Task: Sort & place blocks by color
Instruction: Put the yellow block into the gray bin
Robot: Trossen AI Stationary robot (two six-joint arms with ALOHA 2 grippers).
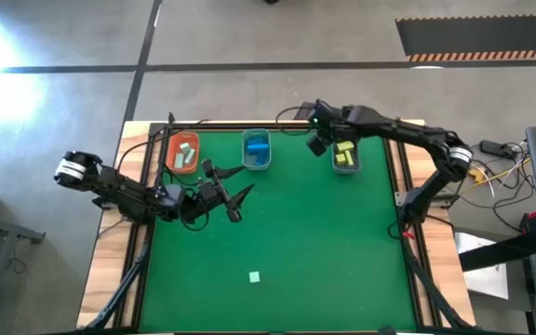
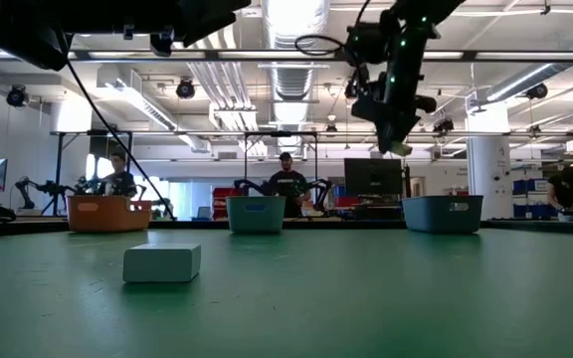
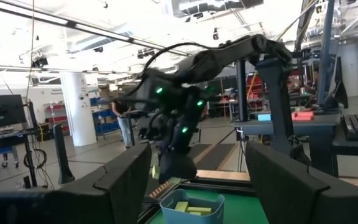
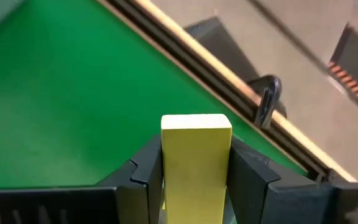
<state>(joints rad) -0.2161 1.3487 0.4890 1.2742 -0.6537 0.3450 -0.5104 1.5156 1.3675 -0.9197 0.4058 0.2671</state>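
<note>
My right gripper (image 1: 322,141) hangs high over the table's far side, just left of the grey bin (image 1: 346,158), shut on a yellow block (image 4: 196,158). The grey bin holds more yellow blocks (image 3: 191,207). Pale mint blocks lie in the orange bin (image 1: 183,154), and blue blocks in the clear bin (image 1: 257,151). One mint block (image 1: 255,275) lies flat on the green mat near the near edge, seen close up in the low view (image 2: 162,263). My left gripper (image 1: 238,192) is open, raised above the mat in front of the orange bin. My right gripper pinches the yellow block between its two fingers (image 4: 248,177), which lie on its two long side faces. The block's free end (image 4: 196,124) sticks out past the fingertips. The block is lifted clear of the mat, high above bin level (image 2: 398,147).
The three bins stand in a row along the far edge of the green mat (image 1: 277,233). The mat has a wooden frame (image 1: 110,270) around it. Cables run along the table's far and right edges. People and other workstations show in the room beyond.
</note>
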